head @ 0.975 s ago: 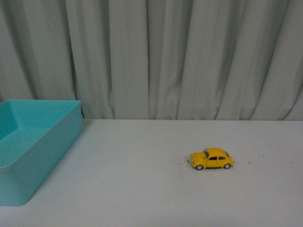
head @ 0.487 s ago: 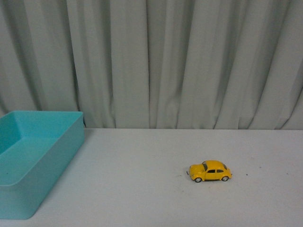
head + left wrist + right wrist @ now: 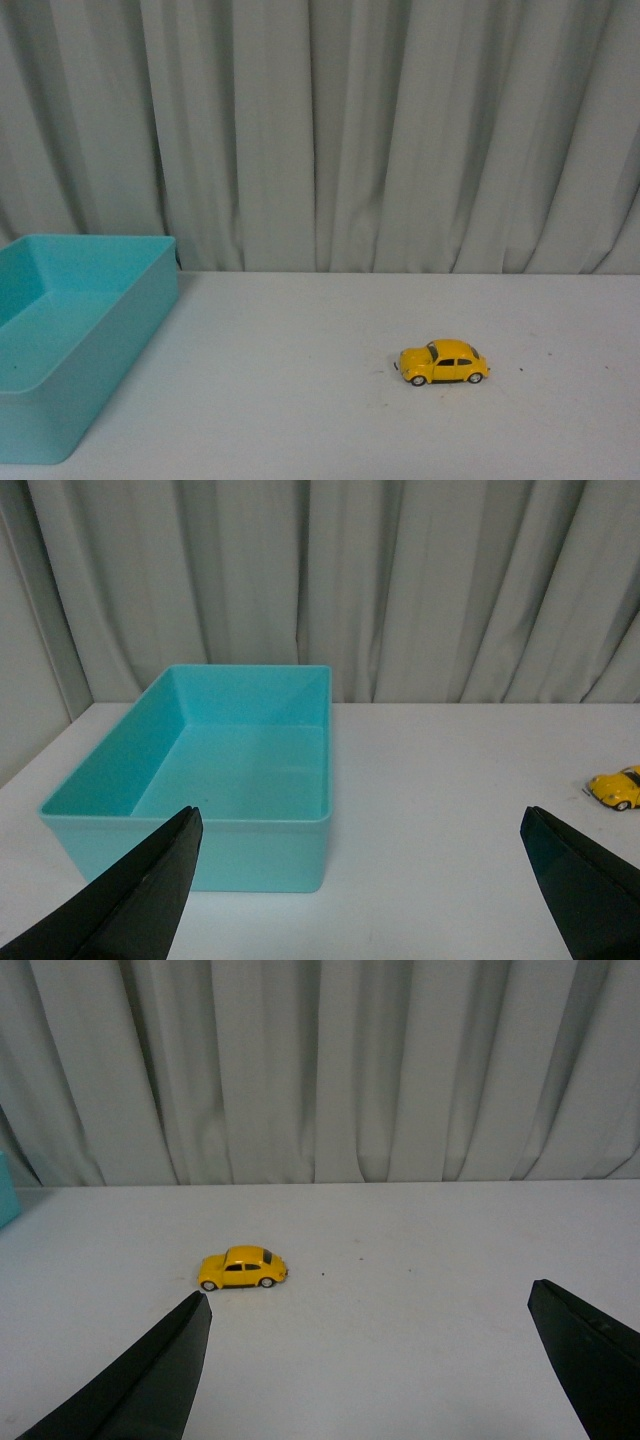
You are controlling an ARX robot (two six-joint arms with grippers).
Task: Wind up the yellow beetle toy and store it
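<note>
Pale curtains [image 3: 320, 130] hang behind a white table [image 3: 300, 420]. The beetle [image 3: 442, 363] stands on its wheels on the table, side-on and right of centre in the front view, well apart from the teal bin [image 3: 130, 340] at the table's left edge. Neither arm shows in the front view. The left gripper [image 3: 359, 811] is spread wide and holds nothing, with the bin ahead of its dark fingers [image 3: 140, 900]. The right gripper [image 3: 368, 1290] is also spread wide and holds nothing, with the beetle on the table ahead of it.
</note>
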